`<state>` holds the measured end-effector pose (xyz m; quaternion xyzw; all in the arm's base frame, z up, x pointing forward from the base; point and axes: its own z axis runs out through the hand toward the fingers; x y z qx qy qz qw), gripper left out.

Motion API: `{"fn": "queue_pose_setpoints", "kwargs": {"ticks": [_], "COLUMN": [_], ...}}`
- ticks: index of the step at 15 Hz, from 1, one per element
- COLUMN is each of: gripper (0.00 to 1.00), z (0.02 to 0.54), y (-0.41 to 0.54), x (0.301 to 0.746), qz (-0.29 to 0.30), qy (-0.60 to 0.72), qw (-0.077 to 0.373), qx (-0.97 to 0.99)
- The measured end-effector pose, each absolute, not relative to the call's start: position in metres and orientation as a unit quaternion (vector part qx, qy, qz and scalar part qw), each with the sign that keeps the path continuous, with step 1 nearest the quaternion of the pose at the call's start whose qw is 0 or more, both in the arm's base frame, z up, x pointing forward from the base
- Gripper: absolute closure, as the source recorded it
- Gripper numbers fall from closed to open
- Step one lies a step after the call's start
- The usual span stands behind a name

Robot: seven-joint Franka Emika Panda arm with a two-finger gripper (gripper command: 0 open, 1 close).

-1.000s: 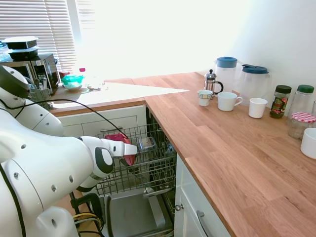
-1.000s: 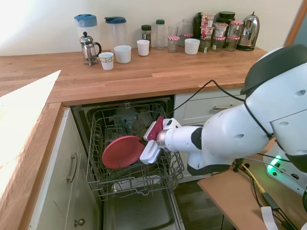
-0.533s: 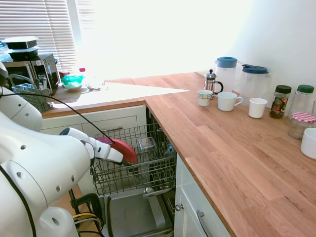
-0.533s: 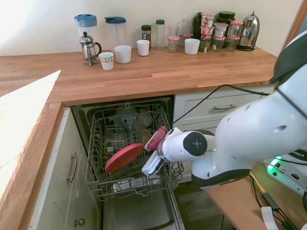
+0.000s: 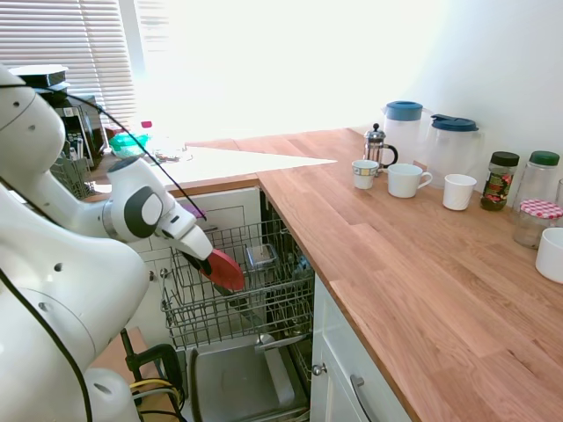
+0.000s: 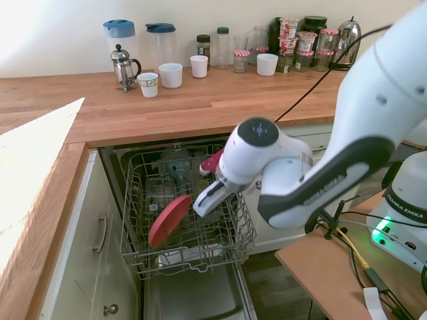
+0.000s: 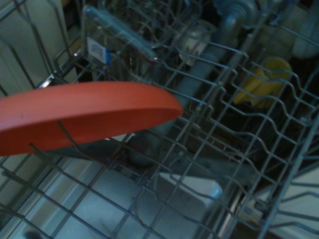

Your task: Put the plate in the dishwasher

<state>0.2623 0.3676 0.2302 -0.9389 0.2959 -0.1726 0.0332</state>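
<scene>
Second exterior view shows the gripper (image 6: 200, 202) letting go of the tilted plate (image 6: 168, 221) inside the dishwasher (image 6: 183, 213) rack.

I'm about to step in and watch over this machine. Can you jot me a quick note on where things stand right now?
Gripper: jaws partly open, letting go of the plate.
Plate: tilted steeply, nearly on edge, low over the dishwasher's pulled-out wire rack; whether it touches the wires is unclear.
Done: plate carried to the dishwasher, its door open.
Left: settle the plate between the rack's wires, finish letting go, back the arm out.
</scene>
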Motion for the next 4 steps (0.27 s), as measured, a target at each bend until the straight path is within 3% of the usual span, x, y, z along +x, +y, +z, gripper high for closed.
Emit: {"fn": "queue_pose_setpoints", "kwargs": {"ticks": [4], "gripper": [0.0], "z": [0.3], "y": [0.325], "x": [0.341], "qz": [-0.068], "qy": [0.362], "qw": [0.038], "qx": [-0.929]}}
